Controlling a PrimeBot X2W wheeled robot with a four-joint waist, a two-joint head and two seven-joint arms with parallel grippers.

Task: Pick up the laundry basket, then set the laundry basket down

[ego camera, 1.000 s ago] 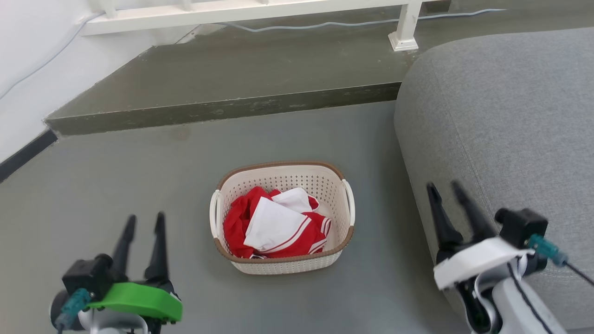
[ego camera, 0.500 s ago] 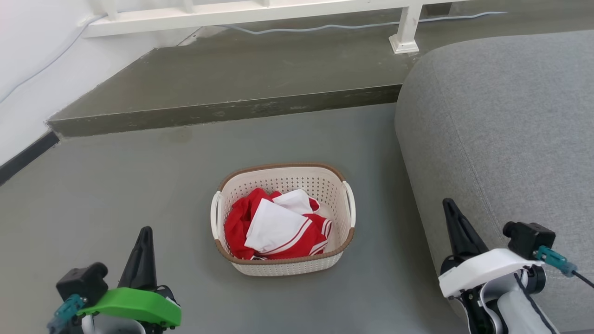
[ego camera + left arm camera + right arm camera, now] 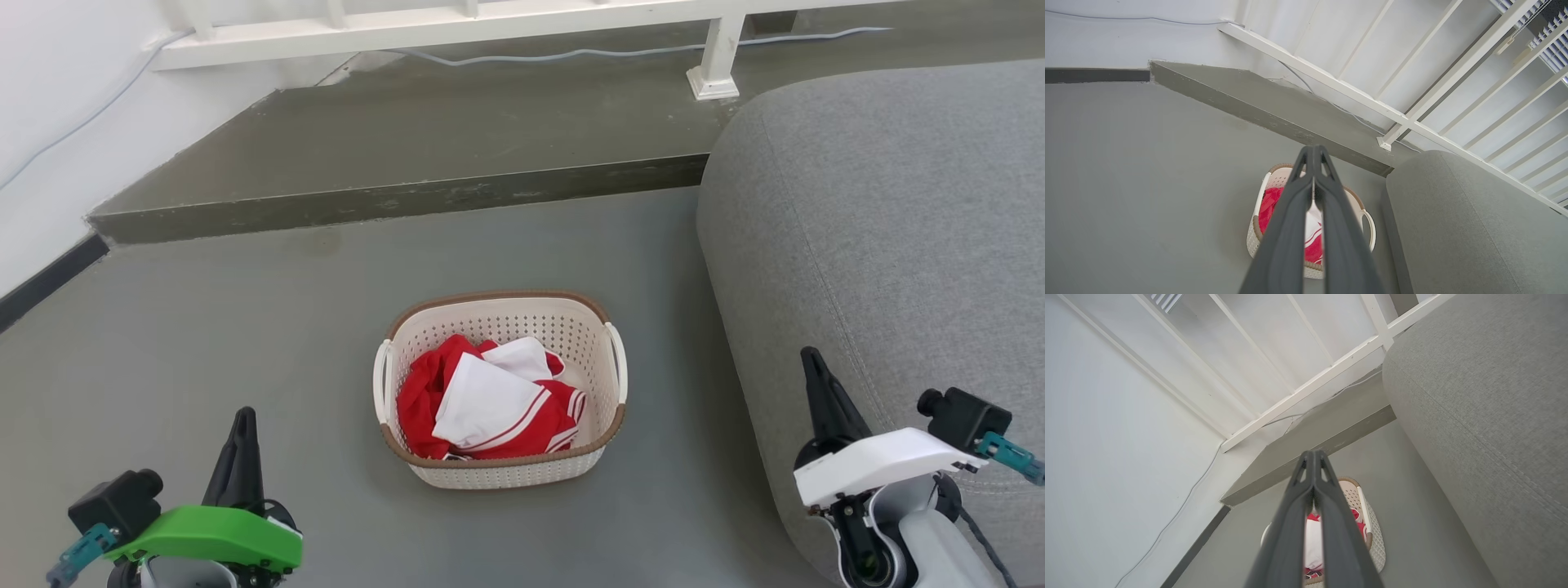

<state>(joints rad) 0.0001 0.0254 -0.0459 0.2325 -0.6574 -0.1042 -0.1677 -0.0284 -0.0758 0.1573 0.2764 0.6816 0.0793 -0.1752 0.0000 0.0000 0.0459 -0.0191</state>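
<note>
Basket (image 3: 506,322) sits on the grey floor (image 3: 204,343), dead centre, red and white clothes (image 3: 482,400) bundled inside and the sofa (image 3: 882,229) just to its right. Left gripper (image 3: 242,418) hangs near-left of it, fingers pressed together, holding nothing. Right gripper (image 3: 811,359) hovers near-right, against the sofa's front, fingers together too, empty. Neither touches the basket.

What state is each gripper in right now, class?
Left gripper: closed, holding nothing.
Right gripper: closed, holding nothing.
</note>
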